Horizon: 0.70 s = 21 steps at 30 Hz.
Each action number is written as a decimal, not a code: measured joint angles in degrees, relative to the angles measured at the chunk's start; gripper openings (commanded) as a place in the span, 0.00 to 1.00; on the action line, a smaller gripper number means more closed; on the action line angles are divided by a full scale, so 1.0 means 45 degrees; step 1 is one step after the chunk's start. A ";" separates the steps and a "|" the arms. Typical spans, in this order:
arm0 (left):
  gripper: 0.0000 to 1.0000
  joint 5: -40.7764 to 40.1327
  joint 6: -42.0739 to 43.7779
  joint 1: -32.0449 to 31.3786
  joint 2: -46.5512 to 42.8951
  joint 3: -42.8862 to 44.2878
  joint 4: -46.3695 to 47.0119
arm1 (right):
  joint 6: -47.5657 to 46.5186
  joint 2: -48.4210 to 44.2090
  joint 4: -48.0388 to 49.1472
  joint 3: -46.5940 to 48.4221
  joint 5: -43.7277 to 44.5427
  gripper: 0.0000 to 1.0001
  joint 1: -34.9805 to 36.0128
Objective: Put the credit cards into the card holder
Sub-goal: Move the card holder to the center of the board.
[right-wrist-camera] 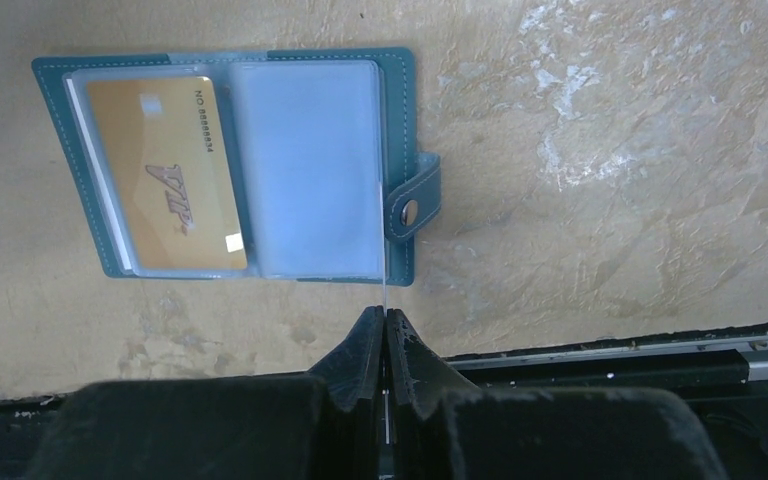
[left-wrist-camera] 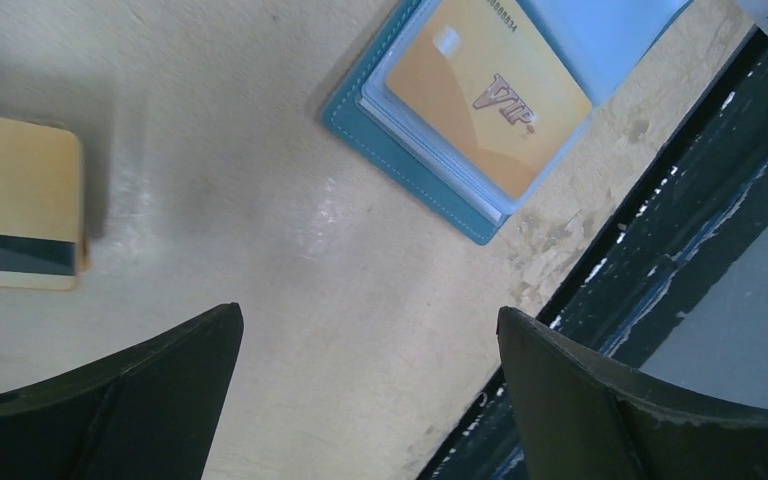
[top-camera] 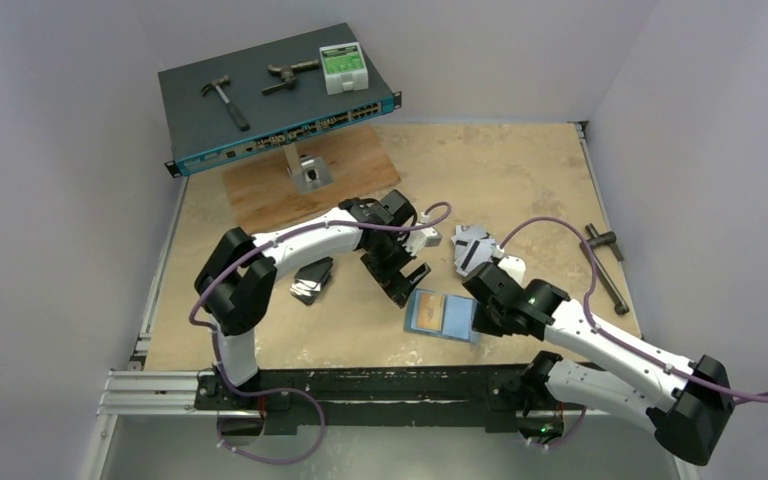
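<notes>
Two sets of fingers are seen by the near edge of the surface, about midway along it, where the card holder [top-camera: 444, 316] lies opened flat. One gold-orange card [right-wrist-camera: 170, 180] marked VIP is held in the sleeve toward the left edge; the other sleeve is seen pale and blank. The right fingers [right-wrist-camera: 385, 345] are pressed together at the holder's near rim, just by the snap tab [right-wrist-camera: 415, 205]. A thin sheet [right-wrist-camera: 381, 250] seen edge-on is pinched between them, its far end reaching over the blank sleeve. Whether it is a card or a clear page cannot be told. The left fingers [left-wrist-camera: 175, 390] are spread wide with nothing between them, held above bare surface just beside the holder and apart from it. A second gold card [left-wrist-camera: 15, 200] with a dark stripe lies flat near them, on the side away from the holder. A black card stack [top-camera: 310, 282] lies further toward the left edge.
</notes>
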 measured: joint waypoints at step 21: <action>0.98 0.4367 -0.5183 0.0311 0.2322 -0.0578 0.2127 | 0.0481 0.0457 0.0180 -0.0287 -0.0049 0.00 0.0228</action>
